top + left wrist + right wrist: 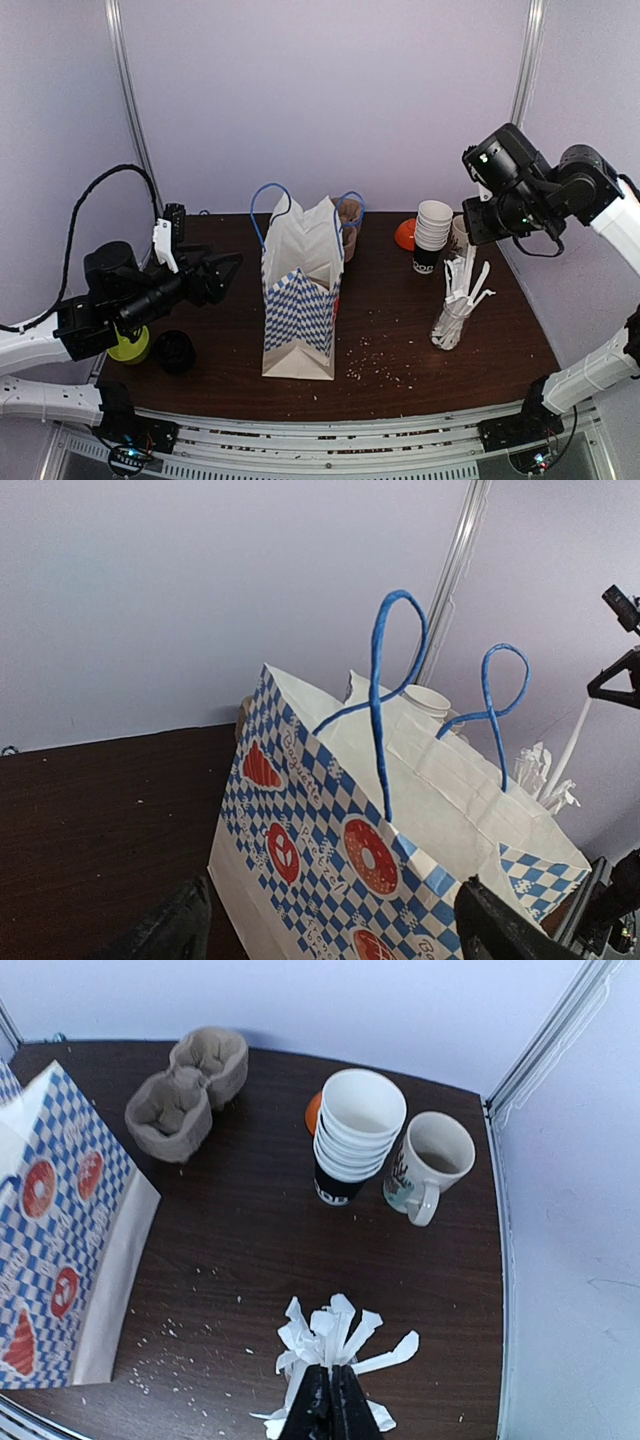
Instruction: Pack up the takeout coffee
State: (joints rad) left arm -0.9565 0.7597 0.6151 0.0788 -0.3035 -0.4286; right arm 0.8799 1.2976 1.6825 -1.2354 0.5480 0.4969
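the left pincer (222, 275) hangs over the left part of the bench (400, 330) with its jaws wide and nothing between them, facing the blue-and-white checked paper bag (300, 290). the bag stands upright and open just beyond the fingertips, near the middle of the bench, its blue handles up. the small cup with a dark round top (176, 351) stands by the near left corner, behind and below this pincer, under the arm's wrist and apart from the fingers. a yellow-green round thing (130, 346) sits just beside the cup on its left, partly hidden by the arm. the brown pulp carrier tray (190, 1090) lies at the far edge behind the bag, both holes empty. the bag stands between the tray and the left pincer. the right pincer (328, 1405) is pressed closed on a white straw and hangs high over the glass of white wrapped straws (455, 320) near the right edge. the tray is well apart from it, toward the far edge and the bag. nearer to it, by the far right corner, stand a stack of white cups (355, 1130), a mug (430, 1160) just beside the stack, and an orange thing (313, 1112) mostly hidden behind the stack.
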